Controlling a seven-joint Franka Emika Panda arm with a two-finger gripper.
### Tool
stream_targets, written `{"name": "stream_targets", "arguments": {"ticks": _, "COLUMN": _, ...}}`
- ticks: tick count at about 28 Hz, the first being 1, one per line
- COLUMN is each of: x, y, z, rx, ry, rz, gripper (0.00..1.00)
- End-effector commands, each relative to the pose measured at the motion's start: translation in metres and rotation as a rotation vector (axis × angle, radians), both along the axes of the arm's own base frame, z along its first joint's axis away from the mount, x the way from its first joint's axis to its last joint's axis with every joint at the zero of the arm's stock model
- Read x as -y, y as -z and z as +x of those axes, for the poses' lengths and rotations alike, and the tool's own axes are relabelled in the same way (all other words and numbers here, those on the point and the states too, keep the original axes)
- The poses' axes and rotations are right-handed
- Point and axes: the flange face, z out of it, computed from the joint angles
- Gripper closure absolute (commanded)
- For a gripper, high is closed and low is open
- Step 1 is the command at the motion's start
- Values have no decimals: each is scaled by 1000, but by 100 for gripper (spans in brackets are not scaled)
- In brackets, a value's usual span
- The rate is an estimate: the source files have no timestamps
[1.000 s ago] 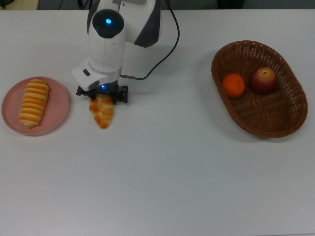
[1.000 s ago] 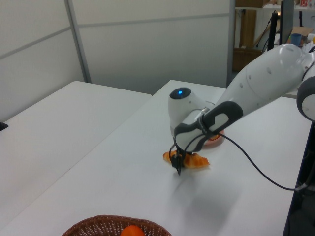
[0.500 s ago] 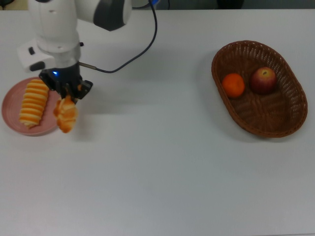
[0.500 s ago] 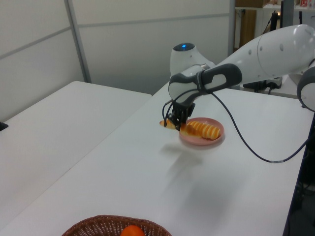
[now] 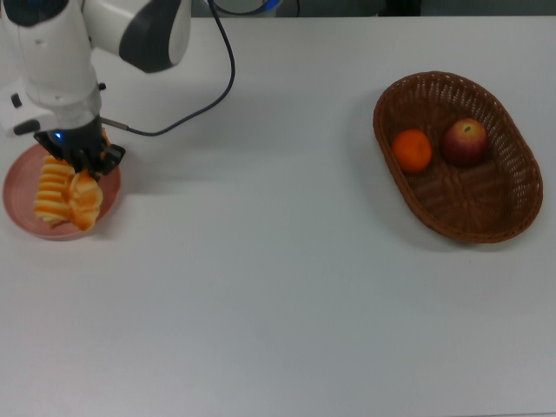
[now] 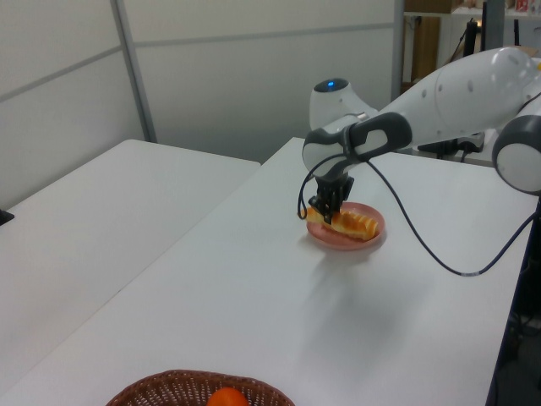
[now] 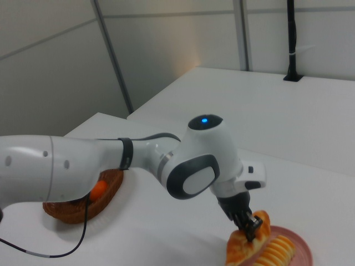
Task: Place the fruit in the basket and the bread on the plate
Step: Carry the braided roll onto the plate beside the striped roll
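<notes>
Top view: we find the apple [image 5: 466, 142] and mandarin [image 5: 412, 150] already in the basket [image 5: 512, 187], and the striped roll [image 5: 50, 190] on the plate [image 5: 19, 178] at the worktop's left edge.

Left view: the gripper [image 6: 325, 208] hangs over the plate.

Right view: its fingers clamp the knobbly roll [image 7: 244, 245] beside the striped roll; we judge only release remains.

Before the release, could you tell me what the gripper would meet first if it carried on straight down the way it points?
The gripper points down while holding the knobbly roll, so the roll would probably meet the pink plate first, right beside the striped roll.
</notes>
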Motion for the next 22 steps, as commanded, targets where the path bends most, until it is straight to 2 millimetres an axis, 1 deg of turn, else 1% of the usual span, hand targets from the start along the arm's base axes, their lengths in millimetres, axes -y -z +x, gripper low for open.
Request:
{"name": "stream_targets", "arguments": {"ticks": 1, "x": -6, "y": 5, "z": 4, "rx": -24, "ry": -45, "rz": -13, "gripper": 0}}
{"name": "stream_targets", "arguments": {"ticks": 7, "x": -4, "y": 1, "z": 4, "rx": -26, "ry": -63, "rz": -27, "gripper": 0}}
{"name": "stream_targets", "arguments": {"ticks": 11, "x": 1, "y": -16, "z": 1, "rx": -1, "ry": -74, "rz": -21, "gripper": 0}}
{"name": "stream_targets", "arguments": {"ticks": 13, "x": 4, "y": -21, "z": 0, "rx": 4, "ry": -80, "rz": -18, "gripper": 0}}
{"name": "stream_targets", "arguments": {"ticks": 18, "x": 4, "y": -25, "z": 0, "rx": 8, "ry": -80, "rz": -16, "gripper": 0}}
{"name": "stream_targets", "arguments": {"ticks": 22, "x": 4, "y": -34, "z": -2, "rx": 23, "ry": -79, "rz": -10, "gripper": 0}}
